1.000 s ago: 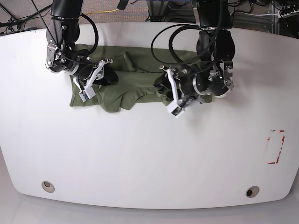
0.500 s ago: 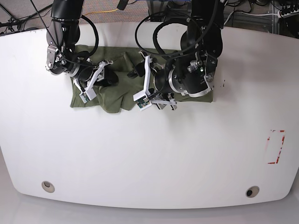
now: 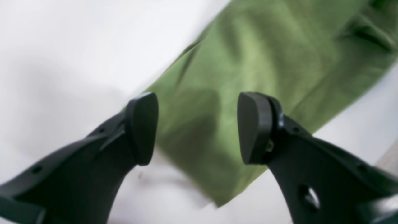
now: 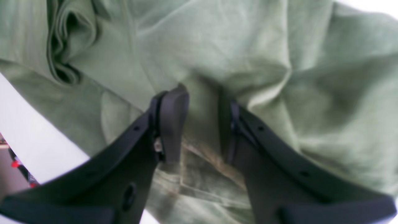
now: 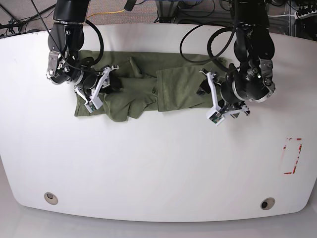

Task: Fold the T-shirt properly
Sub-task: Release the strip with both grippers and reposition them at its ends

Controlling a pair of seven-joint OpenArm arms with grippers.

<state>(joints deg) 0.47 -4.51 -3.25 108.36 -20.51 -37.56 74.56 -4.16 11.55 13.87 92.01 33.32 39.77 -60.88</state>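
The olive-green T-shirt lies crumpled across the far part of the white table, with a flatter panel at its right half. My left gripper hovers over the shirt's right end. In the left wrist view it is open with nothing between its fingers, above a corner of the T-shirt. My right gripper hovers over the shirt's left part. In the right wrist view it is partly open above the T-shirt.
A red-outlined rectangle is marked near the table's right edge. Two round holes sit by the front edge. Cables and floor lie beyond the far edge.
My left arm swung to the shirt's middle and back to its right end, leaving a flat panel with a straight left edge. The right arm has barely moved.
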